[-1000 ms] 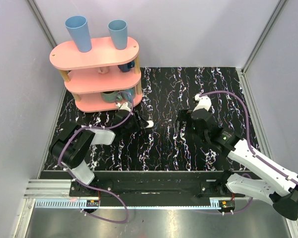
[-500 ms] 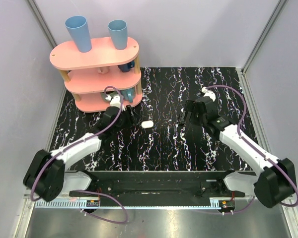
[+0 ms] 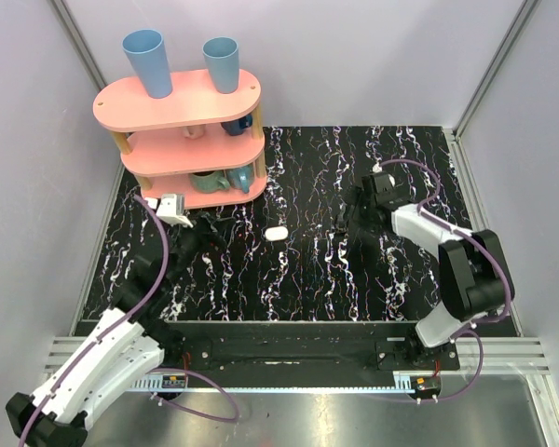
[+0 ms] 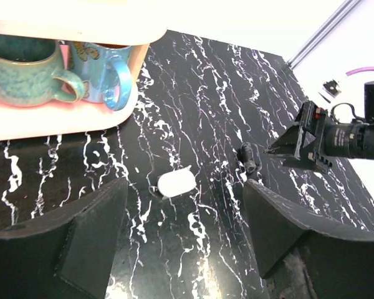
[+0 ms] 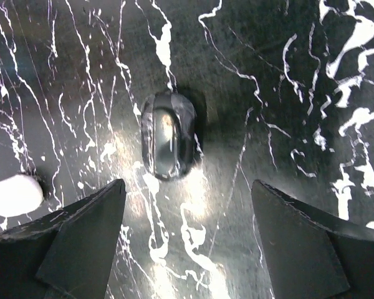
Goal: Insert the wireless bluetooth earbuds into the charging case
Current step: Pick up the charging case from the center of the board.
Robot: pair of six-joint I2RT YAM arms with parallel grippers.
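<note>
Black marbled tabletop (image 3: 307, 275) underlies left tool (image 4: 186, 202) and right tool (image 5: 187, 190), both gaping, empty.

Table (image 3: 307, 279): black, white-veined. Pink three-tier shelf (image 3: 179, 107) at far left. Top tier: two blue cups (image 3: 147, 63), side by side. Bottom tier: teal mug (image 4: 22, 68) just beside blue mug (image 4: 103, 71) (butterfly print on it).
</note>
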